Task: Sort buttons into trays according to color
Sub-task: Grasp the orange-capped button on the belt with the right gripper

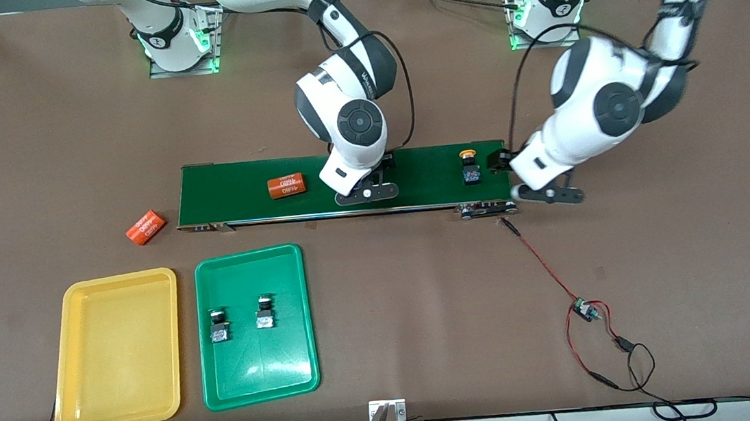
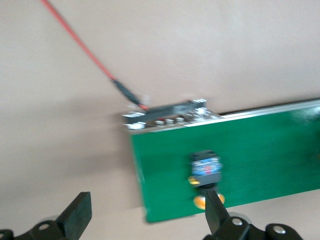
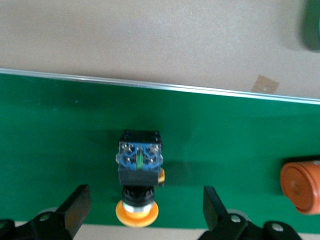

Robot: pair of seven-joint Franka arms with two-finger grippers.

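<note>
One yellow-capped button (image 1: 469,168) lies on the dark green belt (image 1: 236,193) near the left arm's end. My left gripper (image 1: 514,164) hangs open over that belt end; in the left wrist view, one finger (image 2: 216,210) stands right by this button (image 2: 206,171) and the other finger is off the belt, gripper (image 2: 147,215). My right gripper (image 1: 378,169) is open over mid-belt, with nothing between its fingers, gripper (image 3: 146,207). Two green buttons (image 1: 219,325) (image 1: 264,312) lie in the green tray (image 1: 260,379). Beside it, the yellow tray (image 1: 117,352) holds nothing.
An orange numbered cylinder (image 1: 287,186) lies on the belt, seen too in the right wrist view as the cylinder (image 3: 301,192). Another cylinder (image 1: 145,227) lies on the table off the belt's end. A red-black wire (image 1: 546,270) with a small board runs from the belt's other end.
</note>
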